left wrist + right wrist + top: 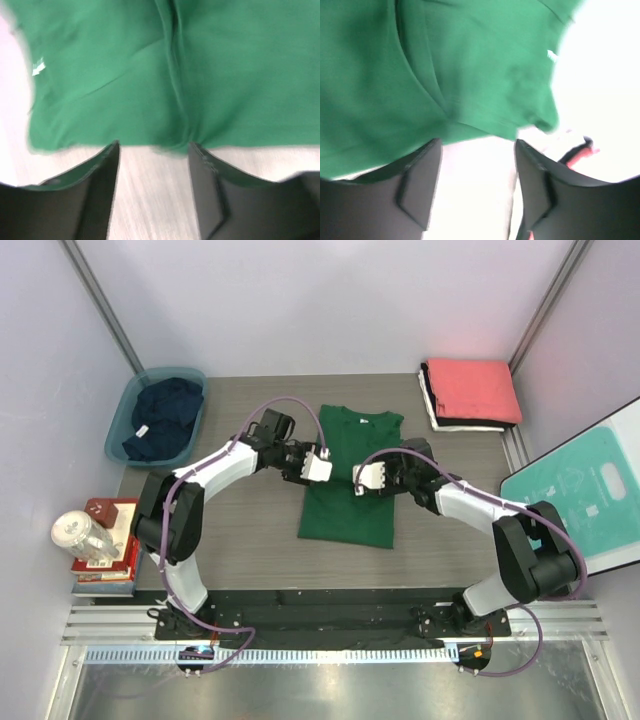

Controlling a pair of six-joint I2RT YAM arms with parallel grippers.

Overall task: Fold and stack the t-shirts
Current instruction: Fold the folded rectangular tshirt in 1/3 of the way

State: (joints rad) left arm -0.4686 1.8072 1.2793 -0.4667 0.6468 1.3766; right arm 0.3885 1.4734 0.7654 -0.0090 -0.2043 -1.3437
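Sitting at the far left, a teal tub (122,425) holds the crumpled navy t-shirt (165,412). Next, the left pincer (318,468) hangs with jaws apart and empty over the left edge of the dark green t-shirt (350,515). That shirt lies flat mid-surface (250,540), sides folded in, collar away from the arms. The right pincer (366,478), also parted and empty, hangs over its right half. At the far right corner a coral-red t-shirt (472,390) tops the folded stack.
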